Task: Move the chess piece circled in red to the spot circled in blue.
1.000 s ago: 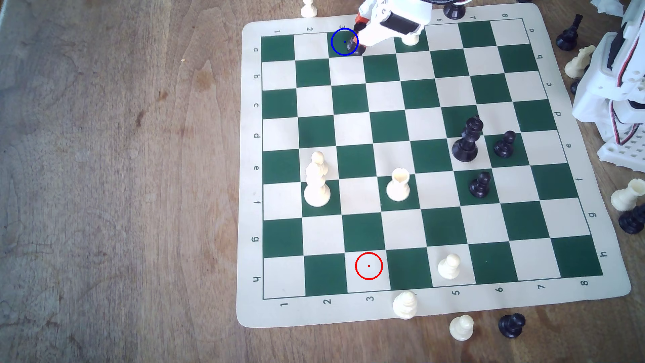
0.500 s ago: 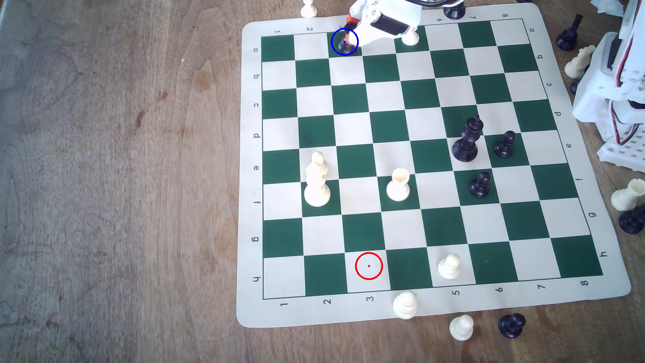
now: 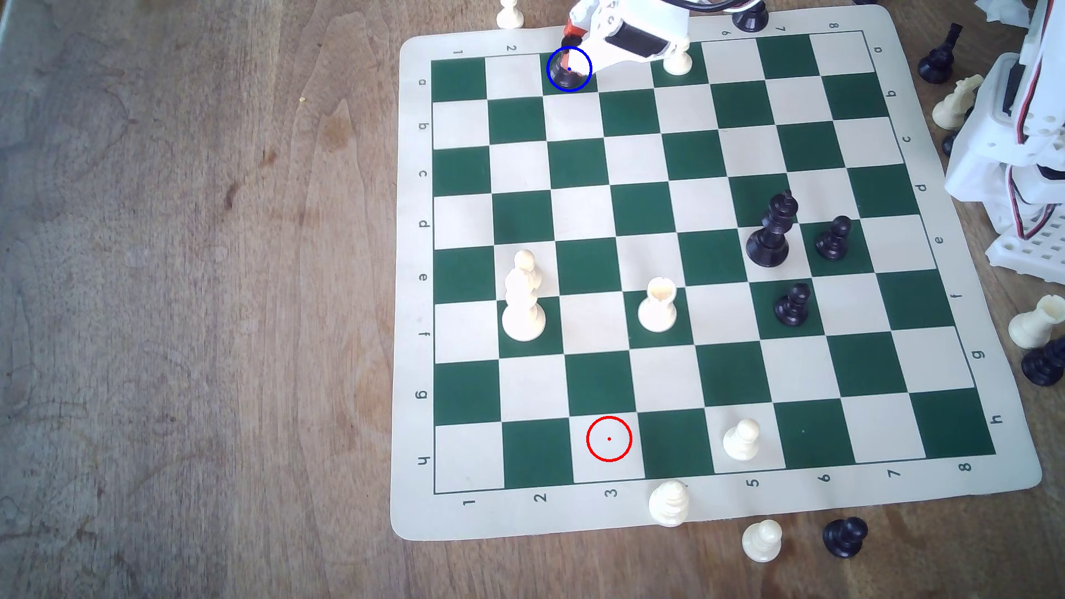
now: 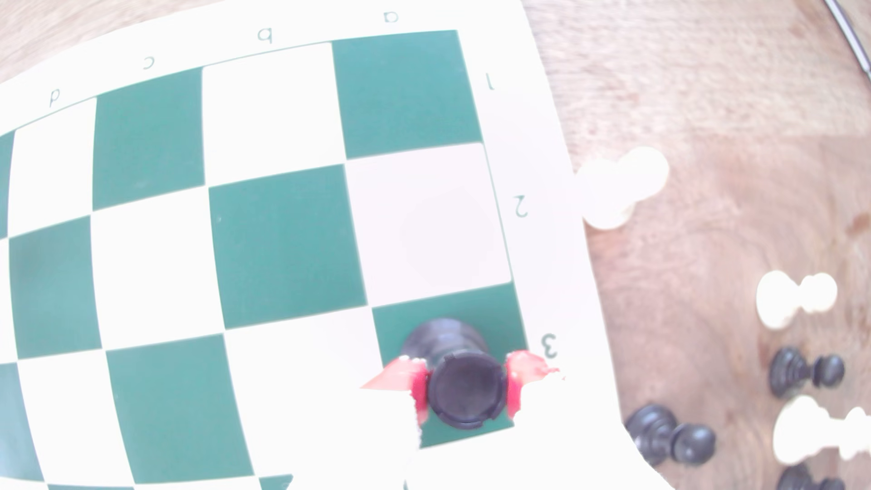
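Observation:
The black rook (image 3: 561, 74) stands within the blue ring on the dark green spot (image 3: 551, 88), in the board's far row by the number 3. My white gripper (image 3: 567, 59) with red-orange fingertips reaches in from the exterior view's right and is shut on the rook. In the wrist view the rook (image 4: 464, 391) has its flat hollow top toward the camera. The red pads (image 4: 419, 387) press on both sides of its turret. Its base sits over the spot (image 4: 391, 325). The red-ringed cream square (image 3: 609, 439) holds no piece.
A white pawn (image 3: 678, 57) stands two squares to the exterior view's right of the spot, under the arm. A black king (image 3: 771, 230), two black pawns and several white pieces stand mid-board. Loose pieces lie off the mat's edges. The arm's base (image 3: 1020, 144) is at the right.
My gripper carried the rook toward the exterior view's left, from the right edge of the blue ring to inside it.

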